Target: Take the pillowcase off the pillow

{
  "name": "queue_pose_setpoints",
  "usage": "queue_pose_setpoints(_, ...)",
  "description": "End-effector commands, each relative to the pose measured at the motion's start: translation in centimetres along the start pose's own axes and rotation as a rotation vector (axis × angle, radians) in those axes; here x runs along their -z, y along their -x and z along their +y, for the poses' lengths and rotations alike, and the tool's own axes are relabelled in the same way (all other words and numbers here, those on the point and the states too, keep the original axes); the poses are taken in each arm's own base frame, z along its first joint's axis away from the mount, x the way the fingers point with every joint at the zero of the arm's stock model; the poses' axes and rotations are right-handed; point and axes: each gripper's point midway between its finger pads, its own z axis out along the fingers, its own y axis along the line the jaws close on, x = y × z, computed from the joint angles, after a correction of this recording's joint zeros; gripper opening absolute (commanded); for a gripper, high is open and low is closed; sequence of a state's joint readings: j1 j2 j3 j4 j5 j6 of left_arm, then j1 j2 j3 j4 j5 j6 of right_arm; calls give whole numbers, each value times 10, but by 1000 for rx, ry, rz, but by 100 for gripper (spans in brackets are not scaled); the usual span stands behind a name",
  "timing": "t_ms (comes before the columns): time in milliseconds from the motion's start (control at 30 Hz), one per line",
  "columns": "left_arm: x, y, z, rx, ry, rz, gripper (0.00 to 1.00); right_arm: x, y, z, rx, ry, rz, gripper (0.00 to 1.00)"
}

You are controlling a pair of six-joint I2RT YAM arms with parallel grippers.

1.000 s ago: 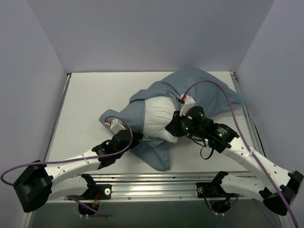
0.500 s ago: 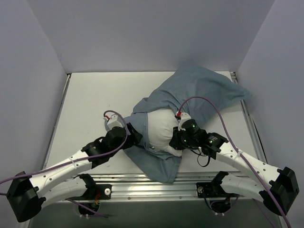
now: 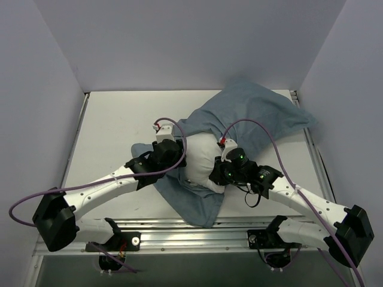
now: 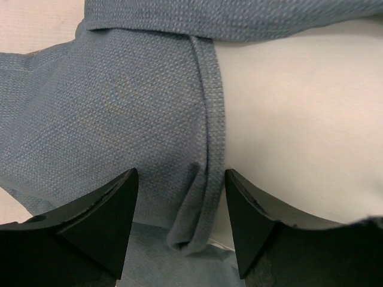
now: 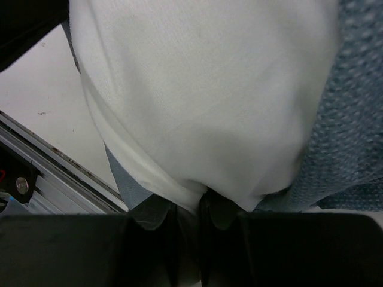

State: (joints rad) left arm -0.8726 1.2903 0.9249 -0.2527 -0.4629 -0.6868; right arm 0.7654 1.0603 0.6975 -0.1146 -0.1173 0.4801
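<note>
L fingers (image 4: 99, 224) spread open, straddling pillowcase (image 4: 119, 113) hem just beside white pillow (image 5: 203, 84); R fingers (image 5: 154, 216) pinched shut on pillow's near corner.

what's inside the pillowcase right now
The white pillow: its near end bulges out of the opening of the pillowcase. The rest lies covered by the blue cloth, so how far in it reaches cannot be seen.

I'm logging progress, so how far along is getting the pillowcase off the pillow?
Partly done: the near end of the pillow is bared, while the pillowcase covers its far part. In hand: the right gripper pinches the pillow's edge; the left gripper is open astride the case's hem. Left: pulling the case fully off.
</note>
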Motion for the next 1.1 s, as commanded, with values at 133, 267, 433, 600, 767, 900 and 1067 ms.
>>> queue_pose_setpoints(133, -20, 16, 30, -43, 184, -80, 52, 10, 35, 7, 9, 5, -120, 0)
queue_pose_setpoints(267, -27, 6, 87, 1, 374, -110, 26, 32, 53, 7, 7, -23, -177, 0)
queue_pose_setpoints(433, -40, -25, 155, 118, 518, -39, 20, 85, 92, 12, -5, -23, -334, 0)
queue_pose_setpoints(600, -49, -46, 184, 231, 536, 11, 18, 130, 110, 3, -18, -90, -414, 0)
queue_pose_setpoints(767, -55, -59, 178, 283, 473, 48, 18, 156, 119, -6, -74, -136, -484, 0)
queue_pose_setpoints(900, -59, -60, 155, 322, 341, 68, 25, 142, 103, -3, -73, -99, -429, 0)
queue_pose_setpoints(1067, -29, -21, 131, 306, 213, 0, 64, 123, 62, 2, -51, -23, -281, 1)
